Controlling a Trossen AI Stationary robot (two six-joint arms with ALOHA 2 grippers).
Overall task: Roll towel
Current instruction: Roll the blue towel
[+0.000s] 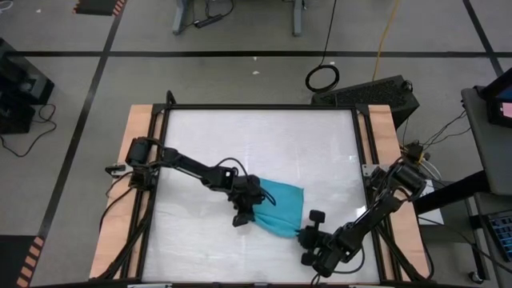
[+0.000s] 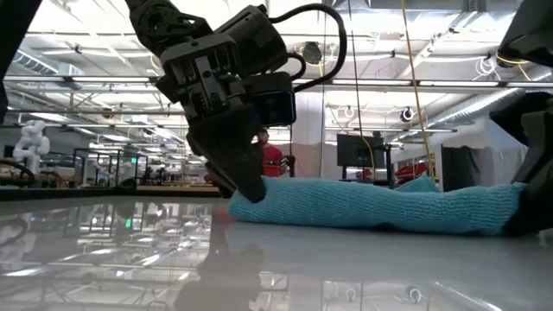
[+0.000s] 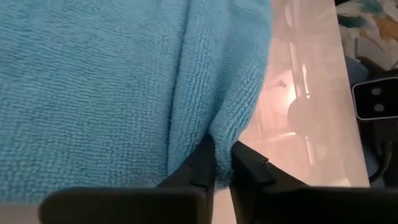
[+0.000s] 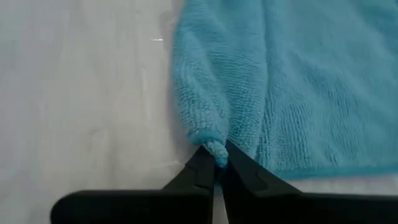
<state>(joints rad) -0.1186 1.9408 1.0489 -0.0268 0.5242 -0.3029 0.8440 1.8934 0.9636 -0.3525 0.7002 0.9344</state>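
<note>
Towel (image 1: pixel 278 210) lies low on the table (image 1: pixel 256 136), toward 5 o'clock of centre, left gripper (image 1: pixel 244 214) and right gripper (image 1: pixel 306 234) each pinched on an edge fold; thin bites may slip, collapsing the roll.

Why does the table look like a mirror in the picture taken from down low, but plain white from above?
In the low view the camera skims the glossy table, so ceiling lights and the left gripper reflect in it below the towel. The high view looks straight down, leaving only faint sheen on the table. The left wrist view catches a warm glare spot beside the towel.
</note>
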